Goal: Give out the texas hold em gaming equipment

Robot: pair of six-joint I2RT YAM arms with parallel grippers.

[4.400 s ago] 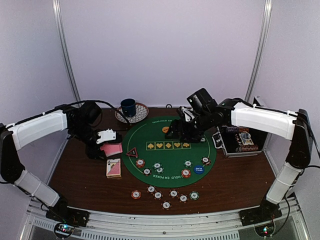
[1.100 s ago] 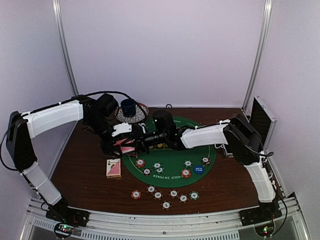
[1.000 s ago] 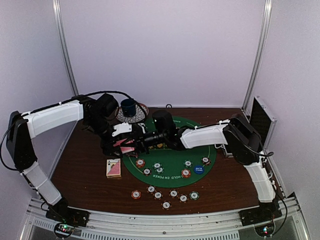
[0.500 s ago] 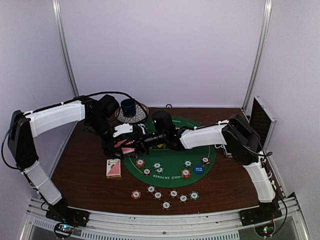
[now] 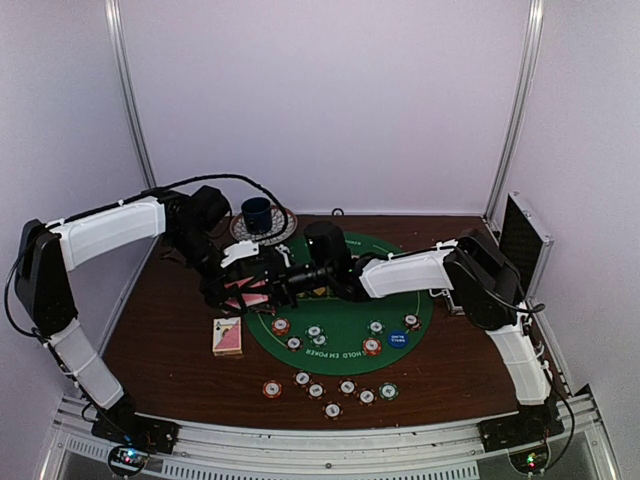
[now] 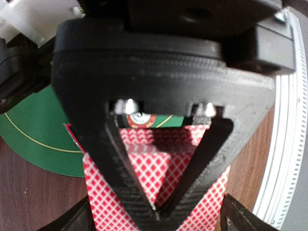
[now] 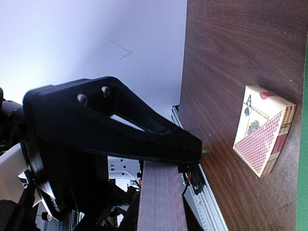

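My left gripper [image 5: 240, 290] is open around a stack of pink-backed playing cards [image 6: 202, 202], over the left rim of the green poker mat [image 5: 340, 305]. Its dark fingers [image 6: 240, 219] stand apart at both sides of the stack. My right gripper [image 5: 272, 287] reaches across the mat to that stack. In the left wrist view its triangular finger [image 6: 120, 159] lies on top of the cards. In the right wrist view the right gripper [image 7: 178, 166] is shut on the stack of cards [image 7: 161, 202]. A card box [image 5: 228, 337] lies left of the mat. Striped chips [image 5: 315, 335] sit on the mat.
More chips [image 5: 332, 390] lie in a loose row in front of the mat, and a blue disc [image 5: 398, 338] lies on its right part. A blue cup [image 5: 257, 213] on a saucer stands behind the arms. The black case [image 5: 522, 240] stands open at the right edge.
The left gripper has shifted slightly to the right. The right arm has moved across to the stack.
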